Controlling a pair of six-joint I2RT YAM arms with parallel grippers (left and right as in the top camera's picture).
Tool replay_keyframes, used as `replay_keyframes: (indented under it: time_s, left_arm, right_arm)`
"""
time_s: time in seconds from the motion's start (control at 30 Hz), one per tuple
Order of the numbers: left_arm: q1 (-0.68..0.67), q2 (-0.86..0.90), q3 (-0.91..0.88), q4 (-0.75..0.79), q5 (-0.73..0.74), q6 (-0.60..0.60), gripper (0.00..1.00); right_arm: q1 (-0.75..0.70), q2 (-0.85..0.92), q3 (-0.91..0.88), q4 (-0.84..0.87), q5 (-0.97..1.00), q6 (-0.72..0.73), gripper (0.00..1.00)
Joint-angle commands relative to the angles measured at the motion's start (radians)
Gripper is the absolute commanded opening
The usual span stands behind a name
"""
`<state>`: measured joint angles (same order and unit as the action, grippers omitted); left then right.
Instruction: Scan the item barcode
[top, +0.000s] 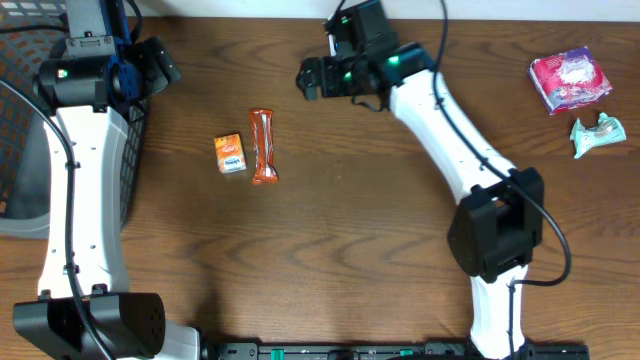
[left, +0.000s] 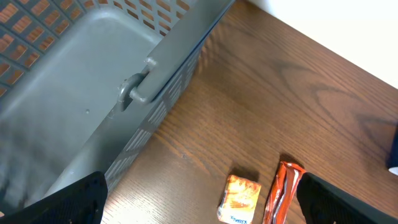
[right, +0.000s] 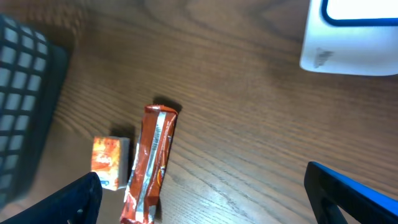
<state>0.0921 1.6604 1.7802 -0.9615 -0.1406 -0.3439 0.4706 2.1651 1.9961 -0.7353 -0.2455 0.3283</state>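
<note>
Two hands hang over the desk (top: 380, 250), and both are released, their fingers spread wide with nothing between them. We see the left hand (top: 160, 64) toward the far left corner, by the side wall of a grey basket (left: 180, 56) with latticed sides. Its wrist view looks down along the basket's rim and out across the wood, with its dark fingers (left: 65, 202) framing the bottom corners. The right hand (top: 307, 78) sits near the far edge at about the middle of the desk, pointing left, with green lights glowing on the arm behind it. Between the two hands, nearer the front of the desk and touched by neither, lie the closest items: a small orange box (top: 230, 153) and, just beside it on its right, a long orange snack bar (top: 263, 146) in a shiny wrapper. The two lie side by side and close, though we cannot tell whether they touch; the bar reaches further toward the far edge than the box does. In the right wrist view the bar shows a pale seam along its length, and the print on both items is too small to read. Well apart, at the right end of the desk, rest a pink packet (top: 570, 80) and, just in front of it, a crumpled teal and white wrapper (top: 597, 134). A white block with a blue edge (right: 351, 37) fills the upper right corner of the right wrist view — we cannot tell what it is.
</note>
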Motion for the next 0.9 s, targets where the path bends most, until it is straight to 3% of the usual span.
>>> replay_keyframes:
  time_s: [0.0, 0.87]
  left_arm:
    - [0.014, -0.013, 0.006, -0.002, -0.021, -0.010, 0.98]
    - [0.014, -0.013, 0.006, -0.002, -0.021, -0.010, 0.98]
  right_arm:
    - [0.040, 0.040, 0.004, 0.002, 0.076, -0.011, 0.99]
    - [0.151, 0.041, 0.004, 0.025, 0.150, 0.000, 0.99]
